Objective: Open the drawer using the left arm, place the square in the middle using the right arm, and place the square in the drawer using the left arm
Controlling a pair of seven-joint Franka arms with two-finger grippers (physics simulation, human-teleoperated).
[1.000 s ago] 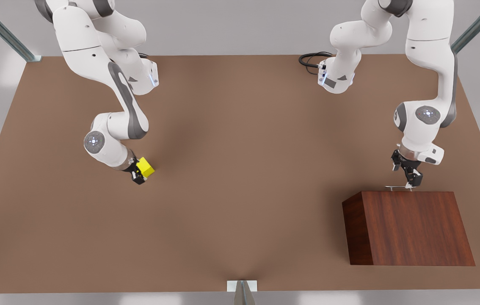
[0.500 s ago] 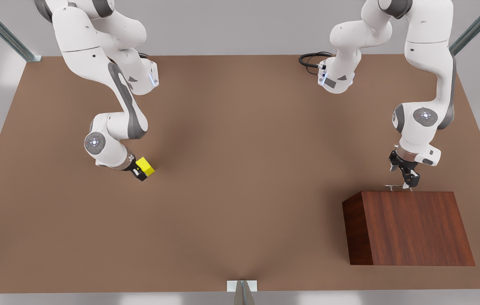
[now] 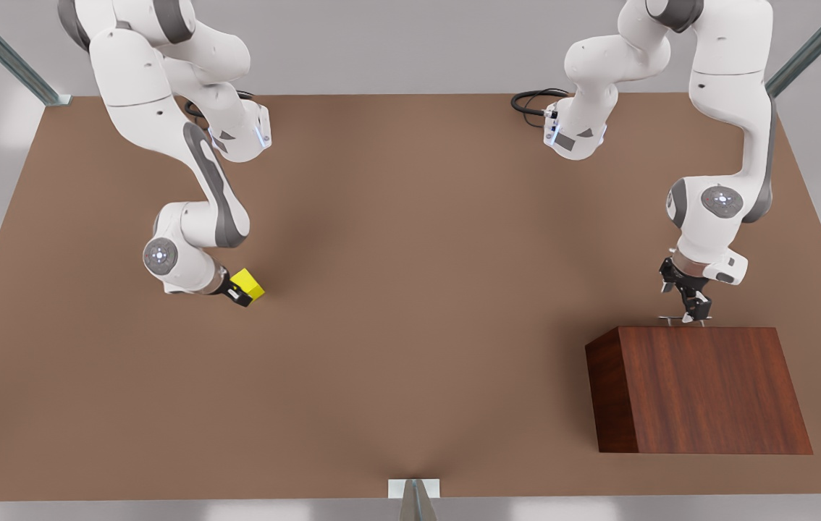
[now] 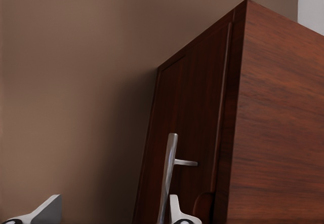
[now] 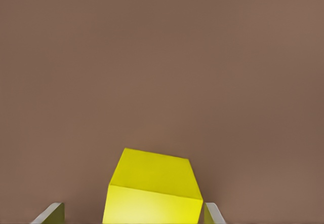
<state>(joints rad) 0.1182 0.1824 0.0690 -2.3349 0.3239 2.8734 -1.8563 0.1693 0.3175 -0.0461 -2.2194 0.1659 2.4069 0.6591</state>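
1. The square (image 3: 247,285), a bright yellow cube, sat on the brown tabletop (image 3: 410,289) toward the front view's left, well apart from the cabinet (image 3: 700,391). In the right wrist view the square (image 5: 153,188) lay between two pale fingertips (image 5: 49,214), with a sliver of table visible on either side of it.
2. The right gripper (image 3: 237,291) reached the square from the front view's left, its black fingers on both sides of the cube; its claw was spread a little wider than the cube, released and not clenched on it.
3. The drawer (image 4: 190,148) was closed, its dark wood-grain front flush with the cabinet's front face. Its thin silver bar handle (image 3: 678,318) stood just off the cabinet's far edge in the front view.
4. The left gripper (image 3: 693,315) hung at that handle, pointing down at it. In the left wrist view the handle (image 4: 168,176) ran down beside one pale fingertip (image 4: 177,211), while the other fingertip was well to the side, so the claw was released, straddling the bar without clamping it.
5. The cabinet stood on the table at the front view's lower right, its top a plain reddish-brown panel.
6. A black cable (image 3: 533,101) looped on the table's far edge near one arm's base.
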